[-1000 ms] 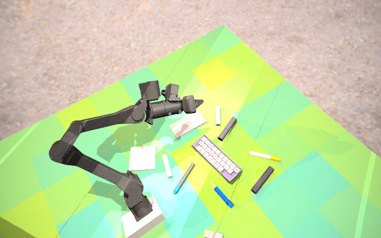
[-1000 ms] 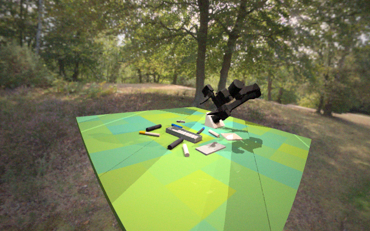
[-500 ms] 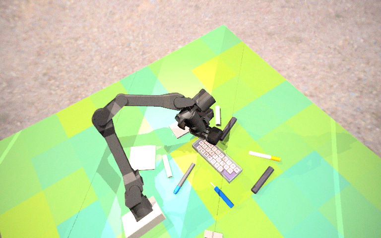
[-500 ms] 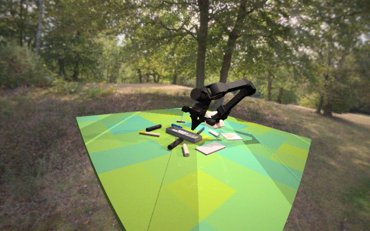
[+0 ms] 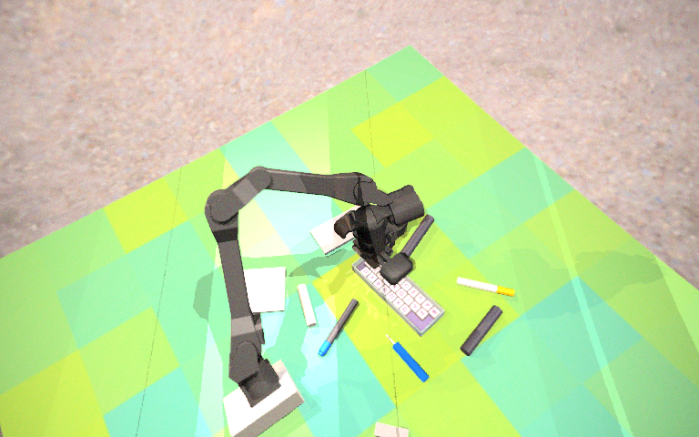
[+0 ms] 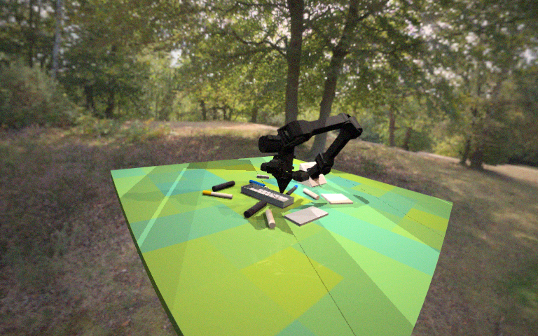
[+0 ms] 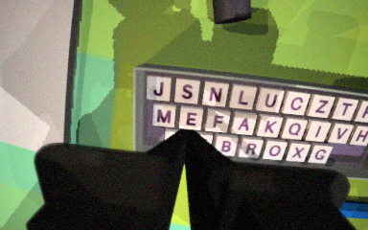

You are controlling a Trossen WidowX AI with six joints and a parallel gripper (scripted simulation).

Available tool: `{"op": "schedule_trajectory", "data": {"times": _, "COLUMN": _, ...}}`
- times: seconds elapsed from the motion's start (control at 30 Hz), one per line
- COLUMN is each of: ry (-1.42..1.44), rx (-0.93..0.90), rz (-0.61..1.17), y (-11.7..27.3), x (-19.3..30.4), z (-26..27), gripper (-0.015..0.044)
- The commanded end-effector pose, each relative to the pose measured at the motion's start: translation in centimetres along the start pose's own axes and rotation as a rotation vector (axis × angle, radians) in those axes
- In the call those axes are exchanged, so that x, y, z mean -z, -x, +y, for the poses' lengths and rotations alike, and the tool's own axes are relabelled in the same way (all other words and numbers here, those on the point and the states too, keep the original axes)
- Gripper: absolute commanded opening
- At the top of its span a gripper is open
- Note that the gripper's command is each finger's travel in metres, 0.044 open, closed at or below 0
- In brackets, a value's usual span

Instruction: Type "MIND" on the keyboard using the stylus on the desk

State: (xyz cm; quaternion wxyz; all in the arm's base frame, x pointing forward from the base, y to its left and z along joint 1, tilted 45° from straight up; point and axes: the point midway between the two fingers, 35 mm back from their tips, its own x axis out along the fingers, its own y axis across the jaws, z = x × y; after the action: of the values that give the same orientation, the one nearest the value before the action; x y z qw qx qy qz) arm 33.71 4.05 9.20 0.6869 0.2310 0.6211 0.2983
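The keyboard (image 5: 423, 322) (image 6: 266, 196) (image 7: 354, 153) lies flat. The wrist view shows the M key (image 7: 164, 116), I key (image 7: 317, 129) and N key (image 7: 216, 94). The D key cannot be made out; the fingers cover the lower row left of B. My gripper (image 5: 382, 267) (image 6: 282, 191) (image 7: 186, 136) is shut with nothing between its fingers, pointing down at the keyboard's left end, its tips just below the E key in the wrist view. Whether they touch the keys is unclear. A blue stylus (image 5: 410, 361) (image 6: 257, 183) with a thin pale tip lies beside the keyboard, away from the gripper.
A grey pen with a blue cap (image 5: 339, 327) and a white stick (image 5: 306, 305) lie left of the keyboard. Dark rods (image 5: 418, 236) (image 5: 481, 330) and a white-yellow stick (image 5: 485, 286) lie beyond it. Two pale slabs (image 5: 266, 289) (image 6: 306, 215) lie nearer the arm's side.
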Motion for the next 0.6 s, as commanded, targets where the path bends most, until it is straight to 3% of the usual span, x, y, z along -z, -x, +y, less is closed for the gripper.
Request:
{"op": "schedule_trajectory", "data": {"times": 0.0, "ry": 0.003, "rx": -0.007, "rz": -0.001, "y": 0.0, "x": -0.2, "z": -0.3, "gripper": 0.0000}}
{"op": "schedule_trajectory", "data": {"times": 0.17, "ry": 0.004, "rx": -0.004, "rz": -0.001, "y": 0.0, "x": -0.2, "z": -6.8, "gripper": 0.0000}}
{"op": "schedule_trajectory", "data": {"times": 0.57, "ry": 0.004, "rx": -0.004, "rz": -0.001, "y": 0.0, "x": -0.2, "z": -7.1, "gripper": 0.0000}}
